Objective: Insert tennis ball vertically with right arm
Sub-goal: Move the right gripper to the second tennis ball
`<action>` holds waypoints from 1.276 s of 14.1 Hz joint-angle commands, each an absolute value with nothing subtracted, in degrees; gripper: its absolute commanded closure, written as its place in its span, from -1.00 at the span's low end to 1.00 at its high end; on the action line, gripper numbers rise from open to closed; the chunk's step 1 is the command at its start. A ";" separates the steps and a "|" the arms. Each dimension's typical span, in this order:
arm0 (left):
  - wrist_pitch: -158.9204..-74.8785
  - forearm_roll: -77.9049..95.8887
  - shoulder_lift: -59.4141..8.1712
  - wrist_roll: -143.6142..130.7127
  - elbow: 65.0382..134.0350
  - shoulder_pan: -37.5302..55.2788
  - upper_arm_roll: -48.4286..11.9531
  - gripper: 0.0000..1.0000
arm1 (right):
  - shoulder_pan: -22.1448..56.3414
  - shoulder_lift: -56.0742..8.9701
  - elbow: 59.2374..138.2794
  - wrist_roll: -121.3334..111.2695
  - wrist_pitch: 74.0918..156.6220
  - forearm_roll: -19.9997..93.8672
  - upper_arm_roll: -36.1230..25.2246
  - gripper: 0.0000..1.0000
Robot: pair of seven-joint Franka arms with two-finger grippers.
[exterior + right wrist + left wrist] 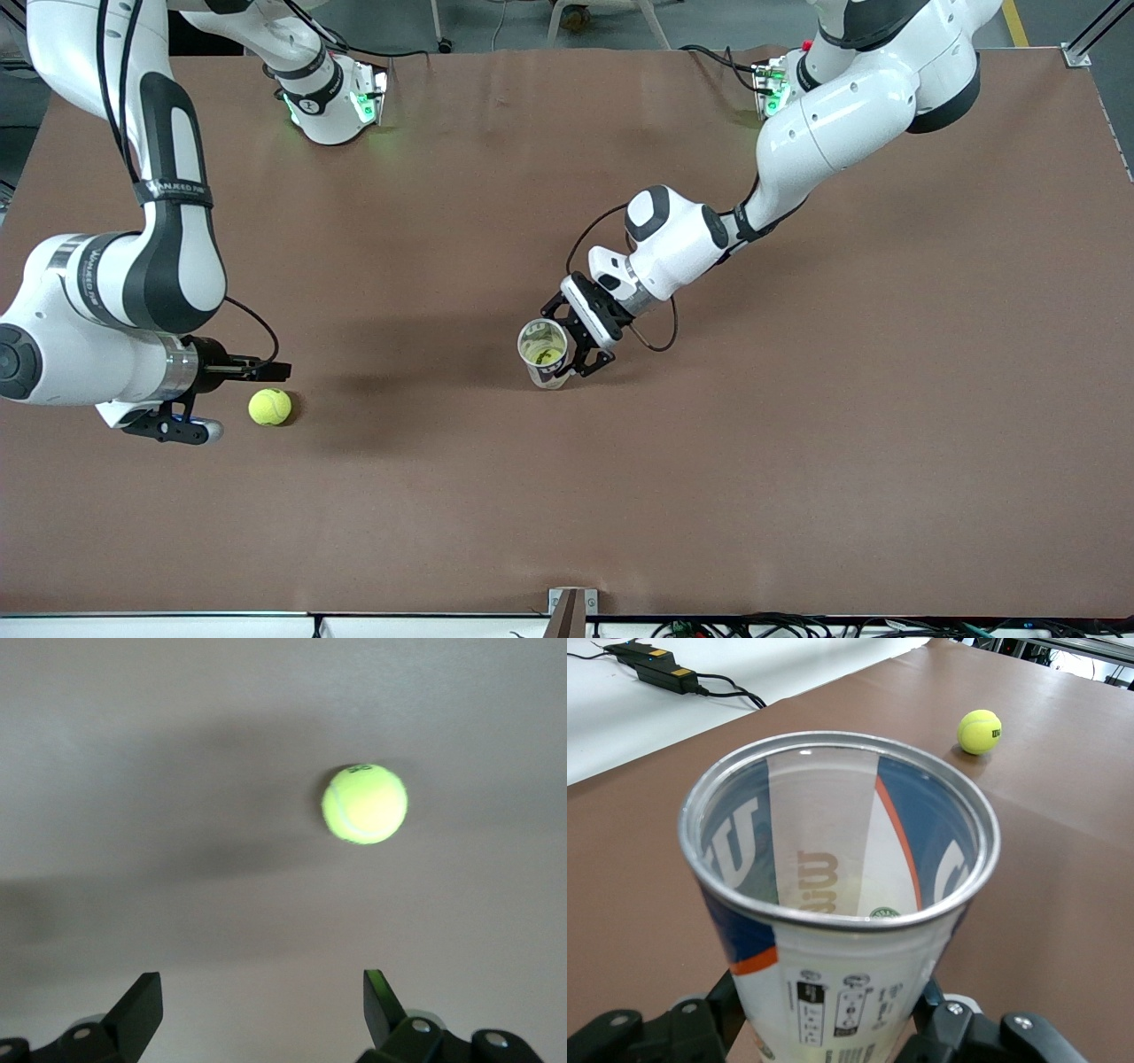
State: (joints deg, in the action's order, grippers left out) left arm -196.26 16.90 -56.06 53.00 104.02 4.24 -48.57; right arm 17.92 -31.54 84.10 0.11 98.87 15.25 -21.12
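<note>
The tennis ball lies loose on the brown table, toward my right arm's end of it and a little nearer the front camera than the can. Nothing touches it. In my right wrist view the same ball sits on the bare surface ahead of my fingertips, clear of both, with its dark print facing up.

My right gripper hangs well above the table, just beside the ball, on the side toward my right arm's end of the table. Its two slim black fingers are spread wide apart and hold nothing; the ball sits outside the gap between them.

Toward the middle of the table stands the tennis ball can, a clear tube with a silver rim and blue, white and orange printing. It is upright with its open mouth upward, leaning slightly. My left gripper is clamped around its wall, one black finger on each side, and my left arm reaches down to it from its base. In the left wrist view the can fills the frame, its inside showing only the label through the clear wall, and the ball shows small and well apart from it on the table.
</note>
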 commanded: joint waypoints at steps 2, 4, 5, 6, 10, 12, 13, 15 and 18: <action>-196.26 16.44 -55.72 53.79 105.29 3.08 -49.48 -0.52 | 16.44 -30.59 92.18 -7.11 105.37 13.10 -20.30 -1.00; -196.26 16.44 -55.72 53.79 105.21 3.08 -49.48 -0.53 | 15.65 -30.59 93.94 -9.74 106.86 13.10 -20.21 -1.00; -196.26 16.44 -55.72 53.79 105.21 3.08 -49.48 -0.52 | 15.73 -30.59 95.96 -10.63 109.57 13.10 -20.21 -1.00; -196.26 16.52 -55.72 53.79 105.21 3.08 -49.48 -0.53 | 15.91 -30.67 97.72 -10.81 111.95 13.10 -20.13 -1.00; -196.26 16.44 -55.72 53.79 105.21 3.08 -49.48 -0.52 | 15.91 -31.46 99.32 -10.81 117.06 13.18 -19.86 -1.00; -196.26 16.44 -55.72 53.79 105.21 2.99 -49.48 -0.52 | 15.99 -32.16 99.23 -10.81 119.43 13.18 -19.95 -1.00; -196.26 16.44 -55.72 53.79 105.21 2.99 -49.48 -0.52 | 15.74 -32.95 99.23 -10.81 121.01 13.18 -19.86 -1.00; -196.26 16.52 -55.81 53.79 105.20 3.08 -49.48 -0.52 | 15.47 -34.53 99.14 -10.81 124.35 13.36 -19.86 -1.00; -196.17 16.52 -55.81 53.79 105.03 3.08 -49.48 -0.53 | 15.38 -36.20 99.23 -10.81 128.39 13.62 -19.86 -1.00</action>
State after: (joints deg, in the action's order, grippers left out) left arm -196.26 16.90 -56.05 53.00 104.03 4.22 -48.57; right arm 16.15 -35.44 98.77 -10.43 125.79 14.36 -20.47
